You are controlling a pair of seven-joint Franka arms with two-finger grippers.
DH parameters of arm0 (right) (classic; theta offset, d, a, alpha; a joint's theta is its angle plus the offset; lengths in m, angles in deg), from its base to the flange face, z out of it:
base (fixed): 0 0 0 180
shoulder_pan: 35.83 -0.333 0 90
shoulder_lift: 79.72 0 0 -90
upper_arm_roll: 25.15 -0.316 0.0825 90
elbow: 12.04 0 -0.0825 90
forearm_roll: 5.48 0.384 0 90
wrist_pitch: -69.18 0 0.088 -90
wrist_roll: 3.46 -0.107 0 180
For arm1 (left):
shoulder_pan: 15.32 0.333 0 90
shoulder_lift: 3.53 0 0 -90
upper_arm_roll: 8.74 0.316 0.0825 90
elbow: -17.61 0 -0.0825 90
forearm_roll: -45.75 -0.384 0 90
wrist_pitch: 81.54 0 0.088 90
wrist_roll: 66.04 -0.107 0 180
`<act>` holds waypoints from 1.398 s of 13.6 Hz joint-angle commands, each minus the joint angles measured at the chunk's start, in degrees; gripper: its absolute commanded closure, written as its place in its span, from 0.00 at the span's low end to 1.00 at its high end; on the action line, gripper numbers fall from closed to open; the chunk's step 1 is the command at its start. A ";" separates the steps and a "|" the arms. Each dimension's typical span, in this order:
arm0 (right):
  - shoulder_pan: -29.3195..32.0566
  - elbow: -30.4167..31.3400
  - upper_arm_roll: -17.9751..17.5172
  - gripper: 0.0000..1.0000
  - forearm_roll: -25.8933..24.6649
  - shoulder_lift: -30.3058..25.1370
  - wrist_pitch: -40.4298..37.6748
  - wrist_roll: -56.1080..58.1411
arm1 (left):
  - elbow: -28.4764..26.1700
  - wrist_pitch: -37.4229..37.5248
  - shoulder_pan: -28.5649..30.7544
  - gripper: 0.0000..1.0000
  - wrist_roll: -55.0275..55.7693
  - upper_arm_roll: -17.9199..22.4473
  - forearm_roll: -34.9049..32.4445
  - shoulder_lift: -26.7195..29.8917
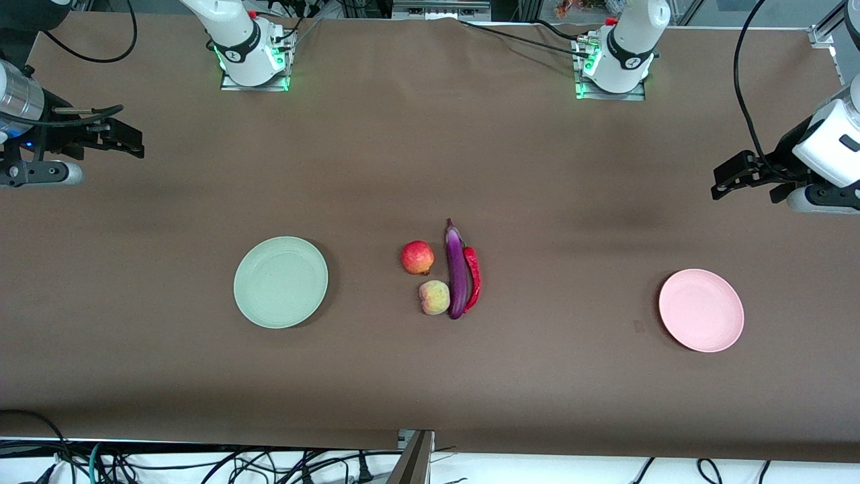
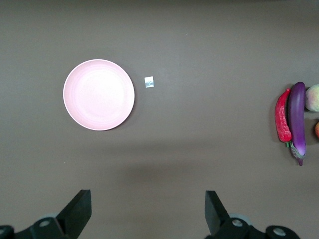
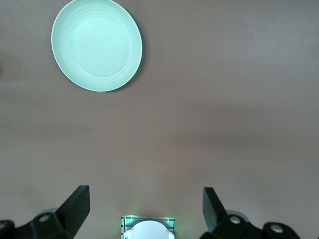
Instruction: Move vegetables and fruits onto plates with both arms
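Produce clustered mid-table between both arms: eggplant (image 1: 457,272) lying lengthwise toward the bases, chili (image 1: 474,277) touching it on the left arm's side, pomegranate (image 1: 417,257) and peach (image 1: 435,297) on the right arm's. Left gripper (image 1: 729,178) and right gripper (image 1: 124,140) hovering spread and empty over opposite table ends. Pink plate (image 1: 701,310) and green plate (image 1: 281,281) bare, with nothing blocking either reach.

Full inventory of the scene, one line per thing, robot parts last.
eggplant: 1, purple, mid-table, touching the chili.
chili pepper: 1, red, beside the eggplant on the left arm's side.
pomegranate: 1, red, beside the eggplant on the right arm's side.
peach: 1, yellow-pink, nearer the front camera than the pomegranate.
green plate: 1, pale green, toward the right arm's end.
pink plate: 1, pale pink, toward the left arm's end.
left gripper: 1, black, open, raised above its table end.
right gripper: 1, black, open, raised above its table end.
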 commanded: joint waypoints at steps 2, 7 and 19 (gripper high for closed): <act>0.69 -1.25 -0.56 0.00 -0.22 0.46 -0.13 0.72 | 1.96 1.37 0.11 0.00 0.22 -0.19 -0.57 -0.89; 0.69 -1.25 -0.56 0.00 -0.31 0.81 -0.04 0.81 | 1.96 1.37 0.20 0.00 0.22 -0.10 -0.57 -0.89; 0.16 -1.16 -0.82 0.00 0.13 3.27 0.57 0.28 | 1.61 1.81 1.78 0.00 0.22 0.51 -0.57 -2.30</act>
